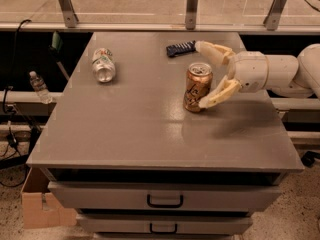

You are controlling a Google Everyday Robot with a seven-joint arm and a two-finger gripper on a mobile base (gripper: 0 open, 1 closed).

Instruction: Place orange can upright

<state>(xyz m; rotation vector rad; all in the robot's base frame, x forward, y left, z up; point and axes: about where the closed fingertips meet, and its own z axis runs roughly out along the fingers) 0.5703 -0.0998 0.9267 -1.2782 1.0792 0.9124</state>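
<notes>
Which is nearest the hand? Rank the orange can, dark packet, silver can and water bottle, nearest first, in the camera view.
The hand is open at the table's right side.
1. Orange can: upright, between the open fingers.
2. Dark packet: at the table's back edge, by the upper finger.
3. Silver can: on its side, back left of the table.
4. Water bottle: off the table, far left.

Grey table (125, 134) carries the orange can (198, 87), stood upright right of centre. A silver can (103, 64) is laid upper left, a dark object (180, 48) at top centre. The gripper (208, 74) is spread wide around the orange can.
</notes>
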